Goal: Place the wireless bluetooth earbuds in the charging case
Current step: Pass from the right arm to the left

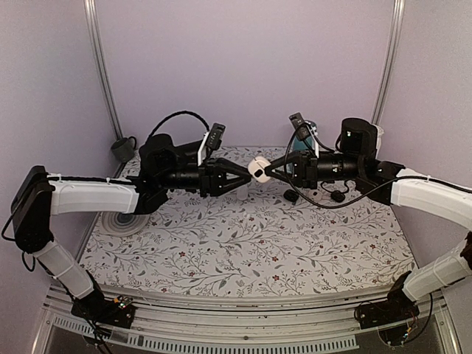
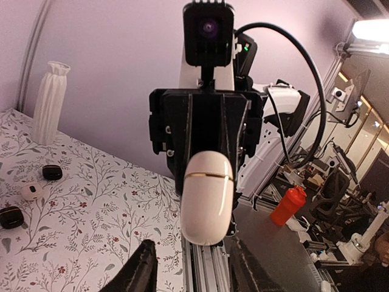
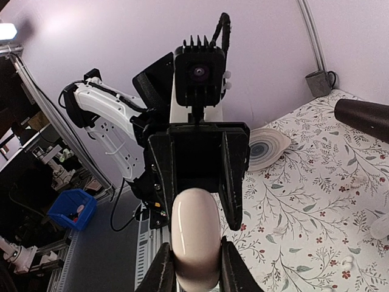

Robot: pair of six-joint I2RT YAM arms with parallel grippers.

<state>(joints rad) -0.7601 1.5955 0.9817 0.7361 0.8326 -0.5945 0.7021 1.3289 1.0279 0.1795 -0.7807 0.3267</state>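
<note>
White and glossy, the charging case (image 1: 258, 168) is hanging in the air above the table (image 1: 243, 251), between the two arms, which are reaching toward each other from the two sides. The right gripper (image 3: 195, 244) is clenching it. In the right wrist view both of its fingers are pressing on the narrow sides of the case and no gap is showing. The lid is lying shut, and in the left wrist view a thin seam is running across the body of the case.

The left gripper (image 2: 193, 248) is facing the case from the opposite side. Its jaws are standing apart around the free end. One finger is showing a clear gap to the case, and for the other finger I cannot tell if it is touching. So this tool is not grasping anything that I can see.

Down on the flowered cloth, two black round pieces (image 2: 52, 172) are lying under the right arm, with a small white piece (image 2: 30, 191) between them. A white ribbed vase (image 2: 51, 100) is standing upright near the back wall. A plate (image 1: 125, 221) with ring pattern is lying at the left edge, and a grey cup (image 1: 123, 147) is standing in the far left corner.
</note>
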